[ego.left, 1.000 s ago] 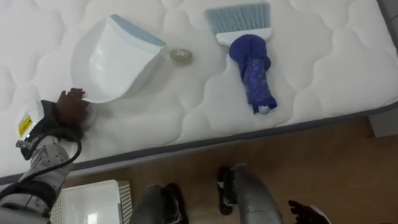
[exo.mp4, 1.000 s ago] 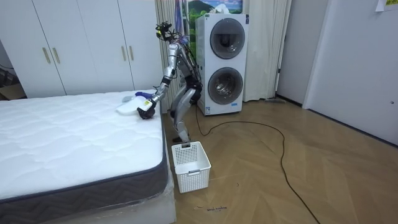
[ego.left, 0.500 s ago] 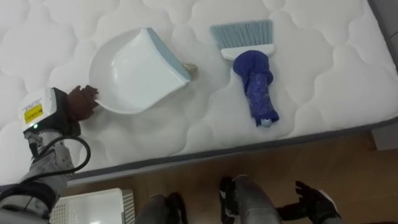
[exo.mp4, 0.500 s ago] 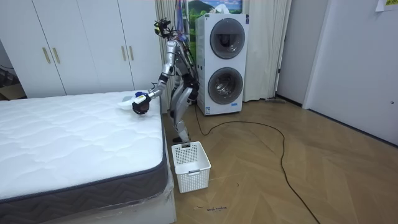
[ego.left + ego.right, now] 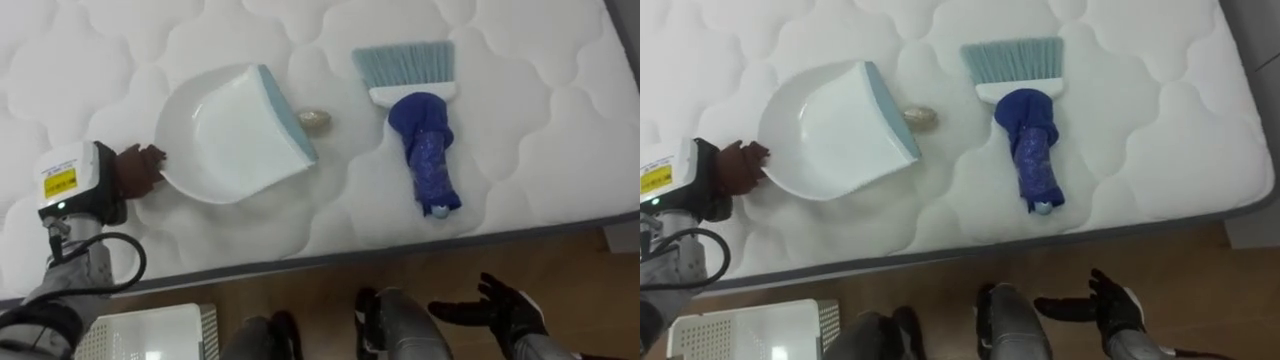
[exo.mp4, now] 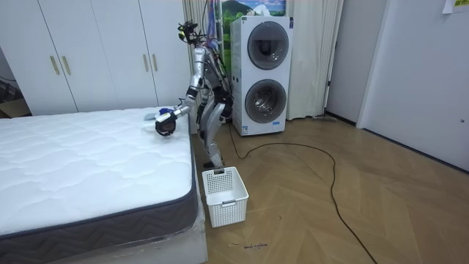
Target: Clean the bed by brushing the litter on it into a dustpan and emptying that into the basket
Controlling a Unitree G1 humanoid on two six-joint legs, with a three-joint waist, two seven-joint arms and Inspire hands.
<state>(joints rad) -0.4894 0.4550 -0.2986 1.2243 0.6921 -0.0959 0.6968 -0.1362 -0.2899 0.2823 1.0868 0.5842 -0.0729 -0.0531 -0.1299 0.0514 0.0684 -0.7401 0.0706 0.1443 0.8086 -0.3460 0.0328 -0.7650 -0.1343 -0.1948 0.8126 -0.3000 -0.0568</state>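
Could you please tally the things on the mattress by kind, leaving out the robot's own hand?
White dustpan: 1
Blue hand brush: 1
Small beige scrap: 1
Total on the mattress: 3

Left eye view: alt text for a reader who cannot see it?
The robot's left hand grips the rear of a white plastic dustpan with a blue lip on a white quilted mattress, beside a small beige scrap. Right of it lies a brush with pale blue bristles and dark blue handle; the right hand hangs open over wooden floor.
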